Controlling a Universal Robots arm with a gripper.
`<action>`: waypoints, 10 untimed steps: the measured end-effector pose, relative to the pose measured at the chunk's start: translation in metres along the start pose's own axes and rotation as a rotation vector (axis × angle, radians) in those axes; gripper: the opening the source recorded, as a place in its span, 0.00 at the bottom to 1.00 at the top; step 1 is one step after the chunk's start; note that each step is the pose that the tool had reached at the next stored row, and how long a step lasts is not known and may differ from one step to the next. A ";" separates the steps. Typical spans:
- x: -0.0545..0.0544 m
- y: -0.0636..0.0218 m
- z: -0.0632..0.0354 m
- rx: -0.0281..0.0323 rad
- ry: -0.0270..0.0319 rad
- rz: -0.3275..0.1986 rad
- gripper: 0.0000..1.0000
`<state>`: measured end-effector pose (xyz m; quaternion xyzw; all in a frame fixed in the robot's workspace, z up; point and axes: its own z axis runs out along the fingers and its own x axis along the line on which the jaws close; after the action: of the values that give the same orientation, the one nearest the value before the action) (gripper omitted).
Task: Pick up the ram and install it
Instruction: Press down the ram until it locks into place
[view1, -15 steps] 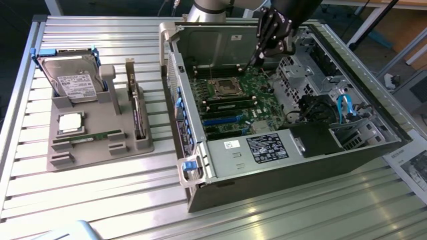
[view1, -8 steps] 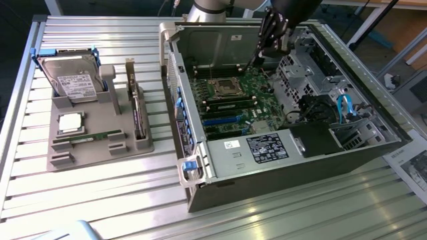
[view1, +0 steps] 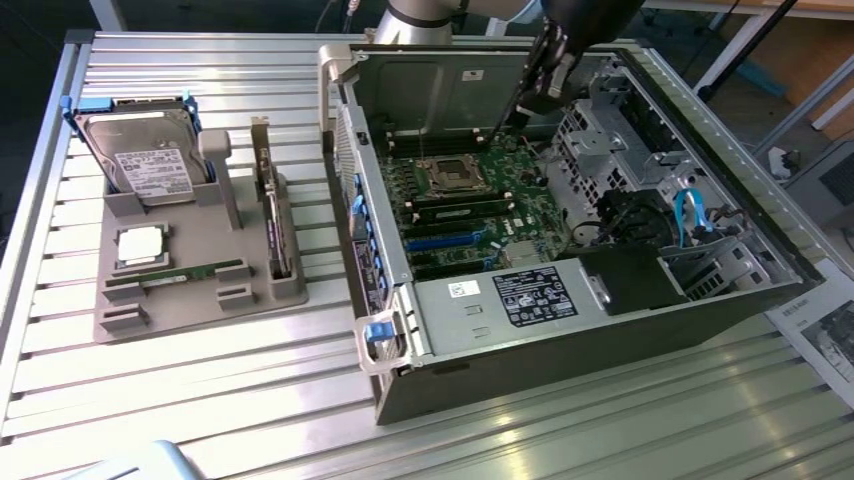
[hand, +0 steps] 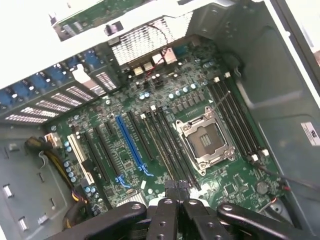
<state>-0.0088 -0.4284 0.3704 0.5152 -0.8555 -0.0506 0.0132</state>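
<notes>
Gripper (hand: 176, 192) in the wrist view, foremost: jaws fully closed, nothing visibly between them, poised inside the open computer case (view1: 747, 200) above the motherboard (hand: 165, 125), near the memory slots (hand: 167, 140) beside the empty processor socket (hand: 205, 141). The ram (view1: 180, 273) lies well apart in the grey holder (view1: 200, 300) on the table (view1: 200, 400). Judged light, stiff, fragile; best gripped along its long edges, clear of the chips.

A ribbed metal table (view1: 200, 400) carries 2 things — a grey parts holder (view1: 200, 290) on the exterior view's left, an open computer case (view1: 601, 330) beside it.
</notes>
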 end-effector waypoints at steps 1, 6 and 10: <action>0.000 0.0000 0.0000 0.0005 -0.0018 0.018 0.10; 0.000 0.0000 0.0002 0.0032 -0.0109 0.109 0.10; 0.000 0.0000 0.0004 0.0053 -0.0182 0.181 0.10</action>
<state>-0.0088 -0.4284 0.3701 0.4353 -0.8988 -0.0516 0.0086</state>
